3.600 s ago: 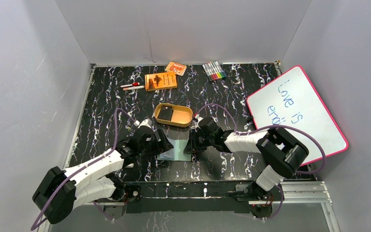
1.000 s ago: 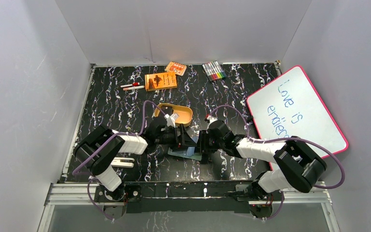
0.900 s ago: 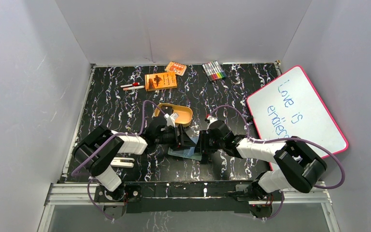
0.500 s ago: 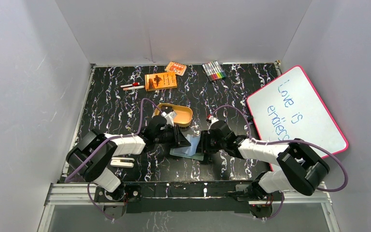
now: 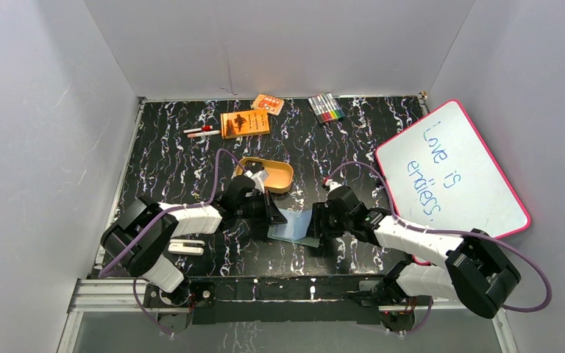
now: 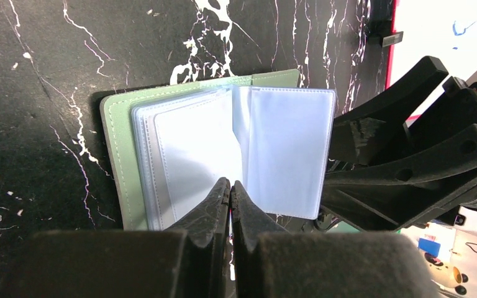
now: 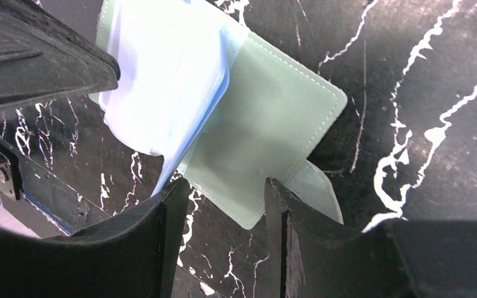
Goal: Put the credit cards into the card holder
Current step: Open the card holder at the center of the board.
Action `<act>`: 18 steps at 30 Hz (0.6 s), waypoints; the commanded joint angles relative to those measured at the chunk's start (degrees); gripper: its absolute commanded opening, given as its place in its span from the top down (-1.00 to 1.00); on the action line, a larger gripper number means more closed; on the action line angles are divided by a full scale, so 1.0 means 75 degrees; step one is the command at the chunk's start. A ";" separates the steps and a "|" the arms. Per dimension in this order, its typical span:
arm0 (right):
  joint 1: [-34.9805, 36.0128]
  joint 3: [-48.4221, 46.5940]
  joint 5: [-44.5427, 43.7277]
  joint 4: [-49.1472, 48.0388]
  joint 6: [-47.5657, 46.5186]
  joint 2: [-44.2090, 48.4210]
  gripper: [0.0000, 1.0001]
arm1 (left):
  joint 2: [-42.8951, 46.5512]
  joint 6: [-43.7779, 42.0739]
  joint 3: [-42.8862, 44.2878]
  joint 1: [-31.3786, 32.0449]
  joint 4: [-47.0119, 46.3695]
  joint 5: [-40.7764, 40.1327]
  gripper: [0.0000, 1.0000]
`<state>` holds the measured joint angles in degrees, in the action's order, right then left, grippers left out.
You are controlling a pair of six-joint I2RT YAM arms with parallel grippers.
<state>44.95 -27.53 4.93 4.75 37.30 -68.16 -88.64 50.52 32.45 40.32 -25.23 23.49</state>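
Card holder (image 5: 292,225): lies open on the black, white-veined tabletop (image 5: 169,173), near the front edge and right between the two grippers. Pale green cover with a stitched border, and a stack of clear sleeves (image 6: 192,155) inside. Most of the sleeves flat on the left half in the left wrist view, with one sheet (image 6: 289,155) turned over toward the right gripper.

Left gripper (image 6: 230,184): closed, fingers pressed together, with the tips at the lower edge of the sleeves just where they fold. Cannot tell whether a sheet is pinched between them.

Right gripper (image 7: 227,184): parted, with one finger on each side of a corner of the green cover. Not seen to press on it. Closure tab (image 7: 315,189) sticking out from under that cover, just beside one finger.

Just behind the left gripper: a golden oval tin (image 5: 283,179), partly hidden by the left arm.

Along the far edge of the tabletop, well apart from the holder:
- an orange booklet (image 5: 245,123)
- a smaller orange packet (image 5: 268,104) just beyond the booklet
- two pens (image 5: 201,132) left of the booklet
- a row of coloured markers (image 5: 326,107) further right

At the right side: a pink-rimmed whiteboard (image 5: 478,184) with blue handwriting, tilted, its near corner behind the right arm.
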 commanded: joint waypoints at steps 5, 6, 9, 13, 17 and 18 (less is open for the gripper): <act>-0.0051 -0.0749 -0.0546 0.1139 -0.0272 0.0988 -0.22 | 0.0026 -0.0151 0.0186 0.0027 0.0075 -0.0074 1.00; -0.0046 -0.0897 -0.0604 0.1277 -0.0300 0.1134 -0.23 | 0.0010 -0.0159 0.0183 0.0027 0.0072 -0.0080 1.00; -0.0041 -0.1378 -0.0599 0.1614 -0.0399 0.1449 -0.23 | -0.0023 -0.0155 0.0185 0.0027 0.0072 -0.0074 1.00; -0.0039 -0.1844 -0.0132 0.1464 -0.0428 0.1523 -0.14 | -0.0009 -0.0141 0.0167 0.0027 0.0072 -0.0116 1.00; -0.0040 -0.1982 0.0344 0.0901 -0.0247 0.1010 0.02 | 0.0054 -0.0132 0.0149 0.0027 0.0116 -0.0178 1.00; -0.0037 -0.1904 0.0386 0.0721 -0.0123 0.0838 0.07 | 0.0088 -0.0117 0.0128 0.0027 0.0130 -0.0219 1.00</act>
<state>44.95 -40.73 4.51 14.66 35.18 -58.37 -88.84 50.28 32.45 40.34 -25.04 22.85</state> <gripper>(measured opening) 0.497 0.007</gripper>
